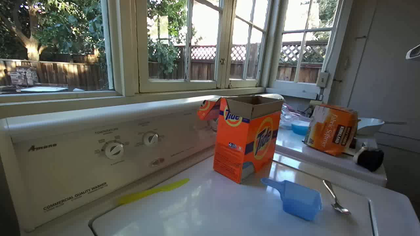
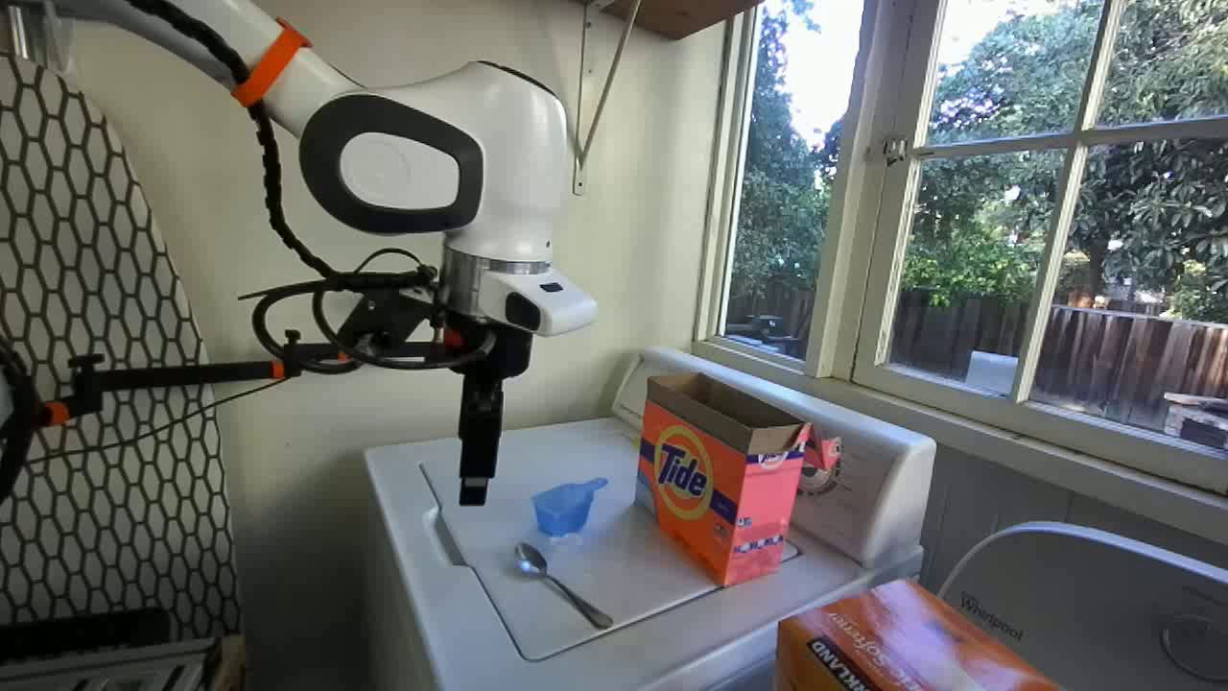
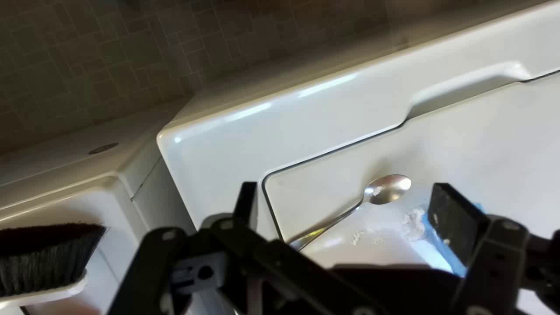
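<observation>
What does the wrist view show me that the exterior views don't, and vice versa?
Only the wrist view shows the tiled floor and, clearly, white powder beside the spoon.
Only the exterior views show the Tide box, the fabric softener box and the windows.
Both share the washer, the spoon and the blue scoop; the open hand and the brush each appear in the wrist view and an exterior view.
</observation>
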### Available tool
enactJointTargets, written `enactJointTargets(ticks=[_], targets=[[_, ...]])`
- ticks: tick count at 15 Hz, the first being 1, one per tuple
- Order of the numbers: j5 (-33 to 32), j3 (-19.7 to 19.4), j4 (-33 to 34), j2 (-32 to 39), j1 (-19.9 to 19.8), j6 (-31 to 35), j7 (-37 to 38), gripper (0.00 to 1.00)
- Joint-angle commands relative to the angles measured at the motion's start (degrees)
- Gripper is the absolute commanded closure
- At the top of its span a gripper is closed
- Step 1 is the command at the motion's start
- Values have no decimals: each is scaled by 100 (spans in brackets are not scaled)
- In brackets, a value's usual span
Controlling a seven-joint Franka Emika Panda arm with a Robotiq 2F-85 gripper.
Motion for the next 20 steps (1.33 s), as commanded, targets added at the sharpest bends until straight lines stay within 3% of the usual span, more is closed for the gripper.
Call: enactJointTargets(ticks=[1, 7, 11, 20], targets=[[15, 27, 3, -3, -32, -17, -15, 0], [9, 60, 28, 42, -24, -16, 21, 0], [123, 244, 176, 324, 197, 194, -24, 0], [-144, 891, 501, 1246, 644, 1643, -29, 0]])
